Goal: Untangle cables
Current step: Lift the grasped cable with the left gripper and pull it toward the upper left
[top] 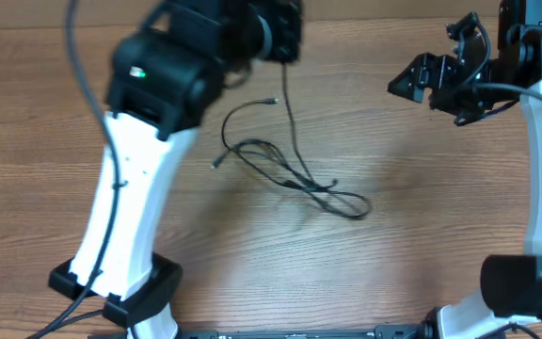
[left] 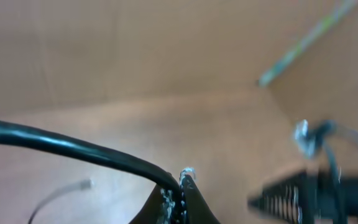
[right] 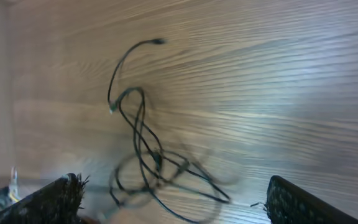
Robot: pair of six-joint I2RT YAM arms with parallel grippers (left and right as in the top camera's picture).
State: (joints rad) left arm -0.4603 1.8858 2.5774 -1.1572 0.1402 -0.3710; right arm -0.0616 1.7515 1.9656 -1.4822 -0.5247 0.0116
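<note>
The cables (top: 294, 179) lie as a loose tangle of thin black strands on the wooden table (top: 422, 217), with plug tips at the upper left. One strand rises from the tangle to my left gripper (top: 284, 55), which is raised over the far middle. In the left wrist view the left gripper (left: 182, 186) is shut on a black cable (left: 73, 148), with a silvery tip just above the jaws. My right gripper (top: 410, 87) is open and empty at the far right, apart from the cables. In the right wrist view its fingers (right: 173, 202) stand wide apart above the tangle (right: 148, 155).
The left arm's white link (top: 130, 207) crosses the left side of the table. The right arm's base (top: 525, 282) stands at the near right. A thick black arm wire (top: 83, 66) hangs at the far left.
</note>
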